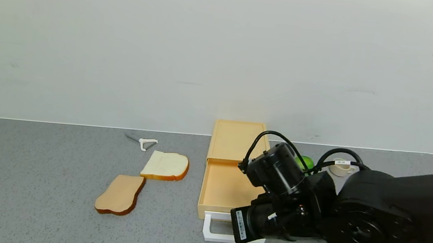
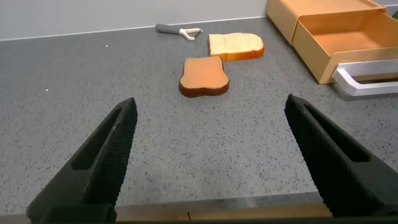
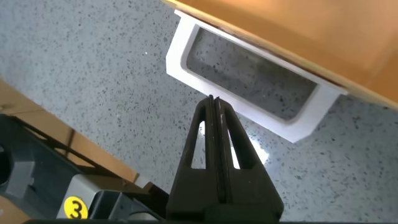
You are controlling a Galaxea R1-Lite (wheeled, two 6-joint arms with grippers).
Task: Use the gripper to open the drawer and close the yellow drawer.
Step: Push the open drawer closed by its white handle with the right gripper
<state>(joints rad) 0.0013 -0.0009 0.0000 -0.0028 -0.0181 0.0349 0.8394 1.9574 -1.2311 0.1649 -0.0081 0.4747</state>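
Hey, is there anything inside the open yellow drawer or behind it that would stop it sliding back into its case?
Nothing visible does. The yellow drawer is pulled out and its tray looks bare; the case lies straight behind it. The right gripper, fingers shut, sits at the white handle.

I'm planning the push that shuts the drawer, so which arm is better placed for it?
Right, probably. The right gripper sits shut at the drawer's white handle, drawer pulled out. The left gripper hovers open in front of the countertop's near edge, away from the drawer.
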